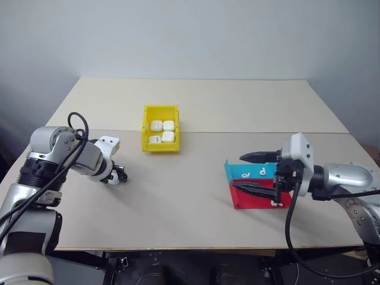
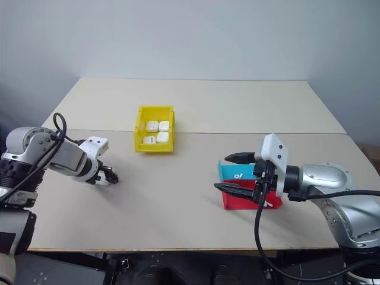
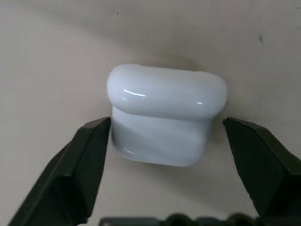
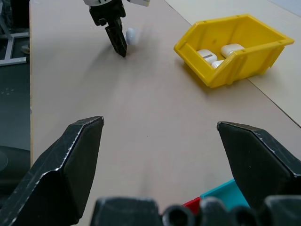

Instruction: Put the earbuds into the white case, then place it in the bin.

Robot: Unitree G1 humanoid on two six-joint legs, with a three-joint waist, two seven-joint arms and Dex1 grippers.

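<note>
White case [image 3: 165, 117], yellow bin [image 1: 161, 127], teal tray [image 1: 252, 172], red tray [image 1: 256, 198], beige table [image 1: 178, 196], black tool fingers [image 3: 84, 165].

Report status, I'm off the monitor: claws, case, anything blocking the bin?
Left claw open, astride white case on table. Right claw open, by red tray. Path to bin looks clear.

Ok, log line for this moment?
left gripper at closed white case on table | right gripper open by teal tray and red tray | yellow bin holds four cases
</note>
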